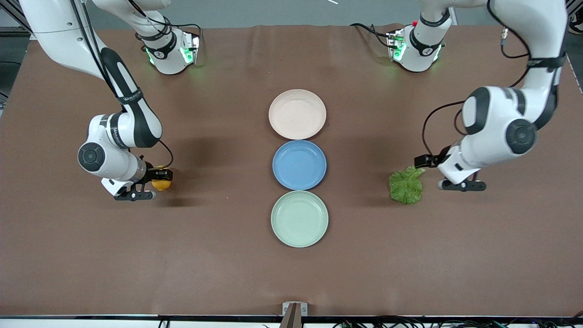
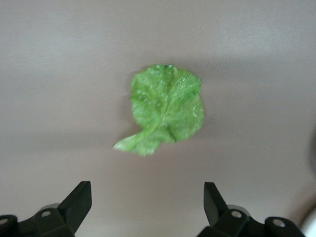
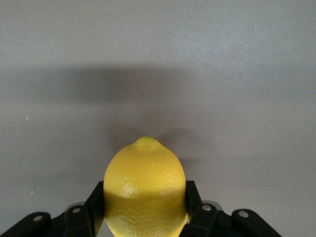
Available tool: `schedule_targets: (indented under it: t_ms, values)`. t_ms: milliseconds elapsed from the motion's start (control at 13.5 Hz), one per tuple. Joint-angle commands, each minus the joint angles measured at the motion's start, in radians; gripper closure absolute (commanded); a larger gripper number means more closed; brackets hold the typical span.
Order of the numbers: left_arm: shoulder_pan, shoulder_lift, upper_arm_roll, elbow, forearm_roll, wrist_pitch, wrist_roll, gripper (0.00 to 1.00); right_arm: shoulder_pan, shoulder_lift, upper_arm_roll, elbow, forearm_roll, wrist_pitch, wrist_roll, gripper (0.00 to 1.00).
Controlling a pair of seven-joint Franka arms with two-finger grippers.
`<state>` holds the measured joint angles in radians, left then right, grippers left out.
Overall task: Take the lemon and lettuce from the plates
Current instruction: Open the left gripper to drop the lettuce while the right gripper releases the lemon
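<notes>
- lemon [image 3: 144, 192] is clamped between the fingers [image 3: 96, 205] of the right gripper [image 1: 157, 180], low over bare table toward the right arm's end, well apart from the plates; in the front view only part of it [image 1: 161, 184] is seen past the gripper.
- lemon's long axis is seen running out from the gripper, nipple end pointed away from the wrist; skin is yellow, glossy, finely pitted; shape oval.
- lettuce [image 1: 406, 185] is laid flat on the table [image 1: 218, 255] toward the left arm's end, off any plate, about level with the gap between blue plate and mint plate.
- lettuce's long axis follows its pale midrib; in the left wrist view the stem tip is pointed toward the gripper and to one side, the broad rounded end away [image 2: 166, 108]; surface crinkled, edges ragged, bright green.
- left gripper [image 2: 148, 207] is spread wide with nothing between its fingers [image 2: 77, 203], well above the lettuce and to one side and not touching it; it is seen in front view at [image 1: 439, 173].
- pink plate [image 1: 297, 114], blue plate [image 1: 299, 164] and mint plate [image 1: 299, 218] are set in a line mid-table, pink farthest from the camera, mint nearest; all round, shallow, matte, nothing in them.
- table is covered in a brown matte cloth.
</notes>
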<state>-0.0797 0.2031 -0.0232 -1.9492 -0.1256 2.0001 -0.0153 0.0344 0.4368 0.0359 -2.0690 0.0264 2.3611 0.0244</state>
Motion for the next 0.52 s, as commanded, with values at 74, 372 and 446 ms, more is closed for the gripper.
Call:
schedule_targets:
  t_ms: [74,372,446]
  values:
    - [0.028,-0.128,-0.001,0.088,0.004,-0.188,0.014,0.0,-0.024,0.003,0.016,0.0,0.012,0.017,-0.026,0.0]
    - [0.057,-0.157,0.002,0.295,0.004,-0.372,0.008,0.0,-0.024,-0.033,0.016,0.129,0.001,-0.131,-0.024,0.0]
    - [0.066,-0.157,0.006,0.343,0.006,-0.406,0.011,0.0,-0.024,-0.039,0.016,0.198,-0.002,-0.246,-0.024,0.0]
